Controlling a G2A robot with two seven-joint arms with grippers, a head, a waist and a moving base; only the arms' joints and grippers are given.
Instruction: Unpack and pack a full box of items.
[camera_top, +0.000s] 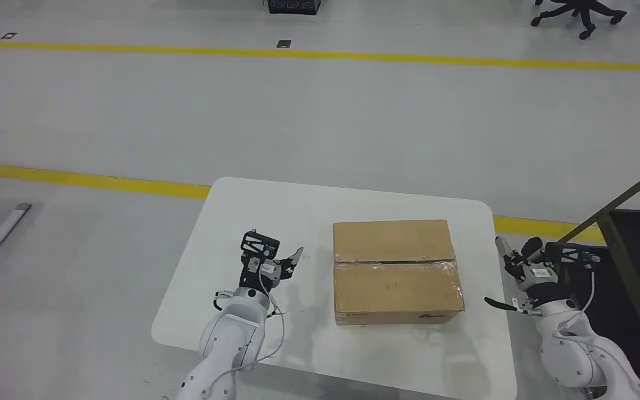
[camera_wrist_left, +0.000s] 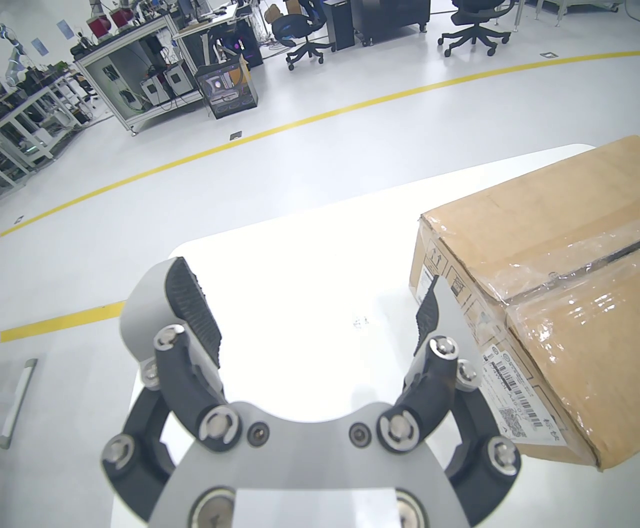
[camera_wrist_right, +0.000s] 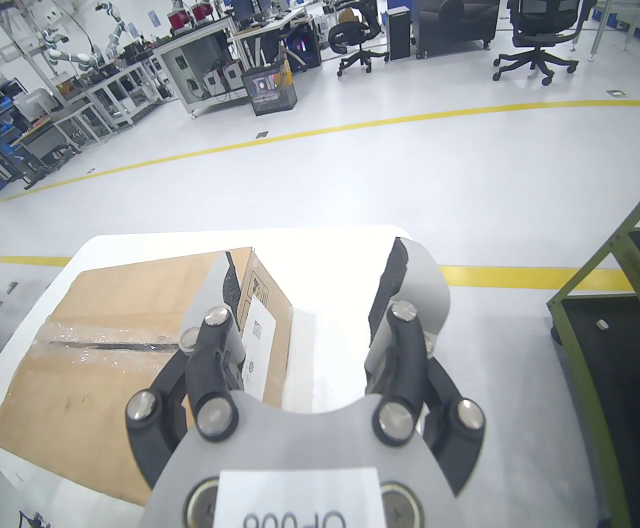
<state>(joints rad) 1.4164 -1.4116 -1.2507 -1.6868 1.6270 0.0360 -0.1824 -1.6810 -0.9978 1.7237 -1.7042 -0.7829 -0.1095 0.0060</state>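
Where the box (camera_top: 397, 270) sits: in the middle of the top view, on the white table (camera_top: 260, 215), between the two grippers and touching neither.
Box look: brown cardboard with both flaps shut. Clear shiny tape (camera_wrist_left: 575, 280) runs along the crack between the flaps and is wrinkly at the ends. White stickers (camera_wrist_left: 520, 400) are on its short sides.
Left gripper (camera_top: 272, 248): near the box, lower left of the middle in the top view. Its jaws are wide apart with nothing in them.
Right gripper (camera_top: 494, 271): at the table edge, lower right in the top view. Its jaws are wide apart too, with nothing in them.
Table: white, with round corners, and very bright in both wrist views.
Floor: pale grey, with yellow lines (camera_top: 300, 53) across it.
Room: black chairs (camera_wrist_right: 537, 30) on wheels stand at the upper right of the right wrist view. Benches (camera_wrist_left: 125, 75) full of gear stand at the upper left of the left wrist view. A dark green frame (camera_wrist_right: 600, 300) is at the right edge of the right wrist view.
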